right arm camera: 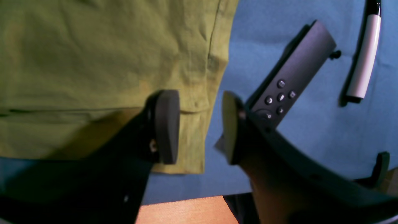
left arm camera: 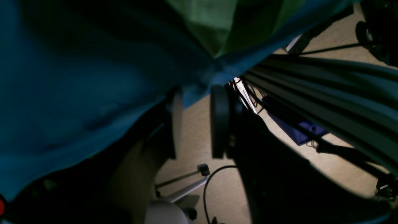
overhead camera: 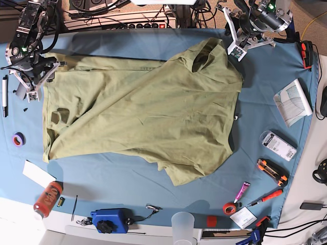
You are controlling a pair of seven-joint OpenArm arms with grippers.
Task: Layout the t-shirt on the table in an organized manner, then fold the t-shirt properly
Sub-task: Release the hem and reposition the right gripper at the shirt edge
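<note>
The olive-green t-shirt [overhead camera: 148, 112] lies spread and creased on the light-blue table [overhead camera: 127, 178], collar toward the far right. My right gripper [overhead camera: 33, 88] is at the shirt's far-left edge. In the right wrist view it [right arm camera: 199, 127] stands open, with one pad [right arm camera: 168, 124] over the shirt's hem [right arm camera: 192, 137] and the other pad over bare cloth. My left gripper [overhead camera: 236, 48] hovers by the collar at the table's far edge. In its own view the left gripper [left arm camera: 197, 93] has its jaws apart with floor showing between them. Blue cloth [left arm camera: 77, 77] and a bit of shirt [left arm camera: 211, 21] lie just past its tips.
A black remote [right arm camera: 292, 71] and a white marker [right arm camera: 363, 62] lie right beside the right gripper. Around the table rim are a tape roll [overhead camera: 19, 139], a red can [overhead camera: 47, 198], a blue device [overhead camera: 109, 219], a plastic cup [overhead camera: 183, 224], a booklet [overhead camera: 293, 101] and a box cutter [overhead camera: 271, 171].
</note>
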